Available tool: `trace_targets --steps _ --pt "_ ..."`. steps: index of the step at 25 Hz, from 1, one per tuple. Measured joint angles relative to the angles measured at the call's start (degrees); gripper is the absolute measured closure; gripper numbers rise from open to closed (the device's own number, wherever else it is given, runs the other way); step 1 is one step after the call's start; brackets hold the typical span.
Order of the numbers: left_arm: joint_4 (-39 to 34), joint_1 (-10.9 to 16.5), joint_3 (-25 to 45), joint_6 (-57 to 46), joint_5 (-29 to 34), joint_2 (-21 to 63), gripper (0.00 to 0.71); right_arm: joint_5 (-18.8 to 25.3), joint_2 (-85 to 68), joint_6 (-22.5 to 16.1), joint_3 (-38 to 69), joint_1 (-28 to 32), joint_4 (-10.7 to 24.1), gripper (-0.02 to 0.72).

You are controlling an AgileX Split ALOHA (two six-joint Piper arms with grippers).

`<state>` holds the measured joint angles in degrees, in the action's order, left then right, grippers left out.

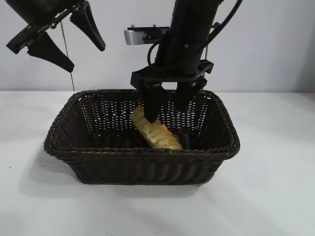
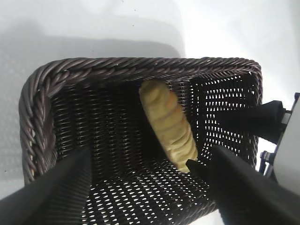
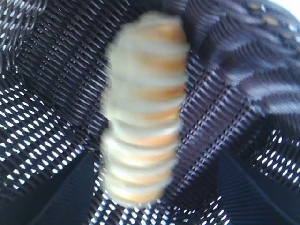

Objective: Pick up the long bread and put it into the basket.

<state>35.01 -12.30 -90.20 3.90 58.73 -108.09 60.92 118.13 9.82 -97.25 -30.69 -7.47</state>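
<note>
The long bread [image 1: 155, 131] is lying on the floor of the basket [image 1: 74, 150], near its middle, and is being held by nothing. The right gripper [image 1: 169, 101] is being kept inside the basket, fingers spread wide, straddling the bread's far end. The left gripper [image 1: 66, 37] is hanging above the basket's left rim, fingers parted, empty.

Stuff you can't really make out here

The long bread [image 1: 156, 132] has its far end tucked behind a right gripper [image 1: 170, 105] finger, and it's smeared blurry in the right wrist view; both arms get chopped off up top
</note>
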Motion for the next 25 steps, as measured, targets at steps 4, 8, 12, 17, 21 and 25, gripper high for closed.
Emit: trace_targets --steps 4,8,12,17,21,25 --pt "0.00 0.00 0.00 0.00 0.00 0.00 0.196 0.00 -1.11 -0.12 0.00 0.37 -0.43 0.164" --pt "0.00 0.00 0.00 0.00 0.00 0.00 0.196 0.64 -3.14 -0.12 0.00 2.94 -1.93 0.164" --pt "0.00 0.00 0.00 0.00 0.00 0.00 0.196 1.73 -6.04 -0.16 -0.05 7.23 -4.38 0.164" --pt "0.00 0.00 0.00 0.00 0.00 0.00 0.196 6.27 -7.48 -0.23 -3.17 11.85 -6.35 0.164" --pt "0.00 0.00 0.00 0.00 0.04 0.00 0.196 9.05 -7.48 -1.21 -7.67 14.39 -6.50 0.164" --pt "0.00 0.00 0.00 0.00 0.25 0.00 0.196 9.70 -7.48 -2.80 -10.94 16.93 -6.97 0.164"
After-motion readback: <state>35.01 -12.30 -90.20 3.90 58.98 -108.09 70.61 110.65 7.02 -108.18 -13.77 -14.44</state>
